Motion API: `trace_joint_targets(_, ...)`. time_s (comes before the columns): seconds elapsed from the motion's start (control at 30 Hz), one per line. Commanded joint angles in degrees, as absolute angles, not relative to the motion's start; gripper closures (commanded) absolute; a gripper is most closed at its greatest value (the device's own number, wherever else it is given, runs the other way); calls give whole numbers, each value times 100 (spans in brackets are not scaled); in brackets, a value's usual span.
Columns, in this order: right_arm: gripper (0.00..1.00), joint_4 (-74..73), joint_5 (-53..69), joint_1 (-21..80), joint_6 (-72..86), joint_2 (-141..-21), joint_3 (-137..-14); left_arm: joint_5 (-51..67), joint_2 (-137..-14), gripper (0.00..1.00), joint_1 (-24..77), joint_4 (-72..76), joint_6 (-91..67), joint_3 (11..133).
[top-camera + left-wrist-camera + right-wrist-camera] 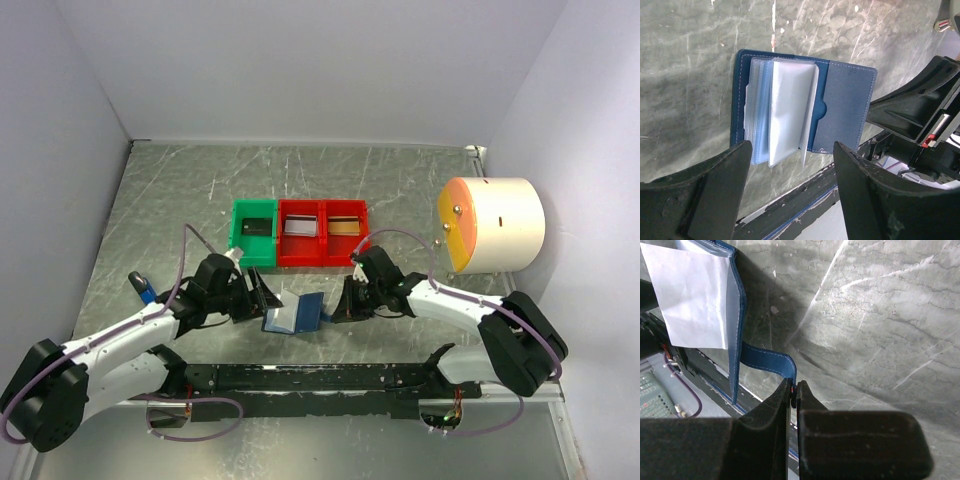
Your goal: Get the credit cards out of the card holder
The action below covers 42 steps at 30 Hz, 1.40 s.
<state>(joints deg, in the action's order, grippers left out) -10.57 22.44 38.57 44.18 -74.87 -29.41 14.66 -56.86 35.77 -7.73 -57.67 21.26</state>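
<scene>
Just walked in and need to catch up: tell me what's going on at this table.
The card holder lies open on the table between the two arms. The right gripper is shut on its strap tab. The left gripper is open, facing the clear sleeves without touching them. Three credit cards sit in the green bin and red bins behind. Whether any remain in the sleeves cannot be told.

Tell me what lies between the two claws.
The open card holder lies between the left claw and the right claw, clearest in the top view; the right claw is shut on its snap tab.
</scene>
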Motion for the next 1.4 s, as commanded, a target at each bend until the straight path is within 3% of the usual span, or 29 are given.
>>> trace_joint_targets(0.0, 100, -927, 2259, 3832, 4465, -7564, -2841, 1598, -5715, 24, 3658, -270, -5881, 1991)
trace_joint_targets(0.37, 100, -890, 2274, 3832, 4490, -7598, -2863, 1566, -6284, 32, 4021, 81, -5994, 2053)
trace_joint_targets(0.67, 99, -786, 2346, 3829, 4543, -7613, -2796, 1627, -6436, 46, 4339, 515, -6094, 2184)
trace_joint_targets(1.0, 98, -649, 2396, 3828, 4609, -7585, -2720, 1933, -6816, 43, 4587, 1296, -6096, 2490)
trace_joint_targets(1.1, 92, -786, 2236, 3826, 4623, -7417, -2783, 2022, -7320, 46, 4690, 1301, -5928, 2695)
trace_joint_targets(1.23, 70, -1213, 1710, 3829, 4703, -6930, -2966, 1909, -7712, 48, 4943, 1741, -6076, 2576)
trace_joint_targets(1.37, 60, -1923, 1060, 3824, 4759, -6516, -3365, 1927, -7989, 48, 5099, 2469, -6314, 2358)
